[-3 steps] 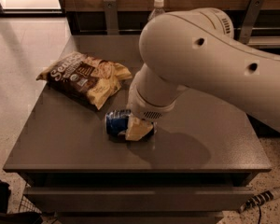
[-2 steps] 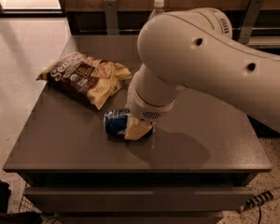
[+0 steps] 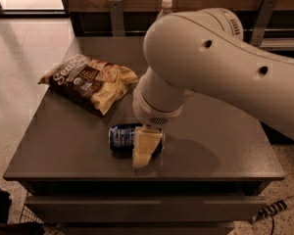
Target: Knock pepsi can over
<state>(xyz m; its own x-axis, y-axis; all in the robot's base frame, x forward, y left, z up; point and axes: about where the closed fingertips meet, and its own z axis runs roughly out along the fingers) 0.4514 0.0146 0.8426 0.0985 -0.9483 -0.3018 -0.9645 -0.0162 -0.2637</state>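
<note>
Your gripper [image 3: 146, 148] has opened wide. It now sits over the right end of the can [image 3: 121, 137]. The can has moved a tiny bit forward.

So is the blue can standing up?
No, the pepsi can lies on its side on the table, with the robot's hand over its right end.

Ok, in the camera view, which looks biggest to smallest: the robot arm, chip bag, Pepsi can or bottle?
Largest first:
Robot arm (close to the camera, so it looks extra big)
Chip bag
Pepsi can, lying on its side with the gripper over it
Bottle: mostly hidden behind the arm, can't rank
</note>
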